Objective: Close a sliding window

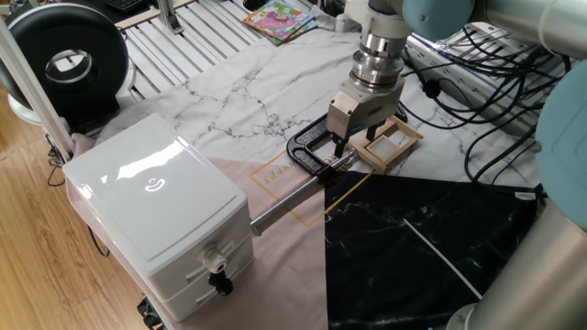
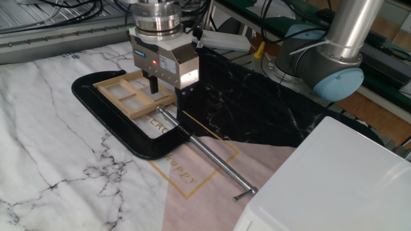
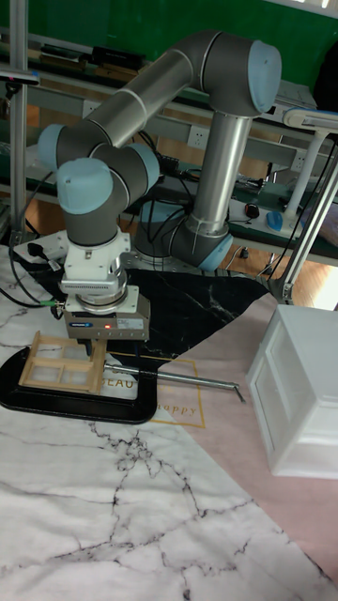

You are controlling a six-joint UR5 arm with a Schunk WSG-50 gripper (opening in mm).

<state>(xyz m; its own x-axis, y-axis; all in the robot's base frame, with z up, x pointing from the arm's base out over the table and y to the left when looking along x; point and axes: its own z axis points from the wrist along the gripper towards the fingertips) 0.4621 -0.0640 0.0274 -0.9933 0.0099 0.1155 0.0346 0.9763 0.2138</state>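
Observation:
The sliding window lies flat on the cloth, its tan wooden frame between the jaws of a black C-clamp. The window sits at one end of the clamp, and the other end shows the cloth through it. My gripper (image 1: 355, 139) (image 2: 166, 91) (image 3: 119, 351) points down at a slight tilt, open, over the window's inner end. One finger stands at the window's edge and the other outside the clamp, over the black cloth. A thin metal rod (image 1: 284, 207) (image 2: 207, 153) (image 3: 188, 378) runs from the clamp toward the white box.
A white plastic box with drawers (image 1: 160, 215) (image 2: 334, 186) (image 3: 296, 394) stands beyond the rod's end. A black round fan (image 1: 64, 60) sits at the far left, with cables (image 1: 495, 101) and a colourful book (image 1: 278, 18) at the back. The arm's base (image 2: 321, 61) rises behind the window.

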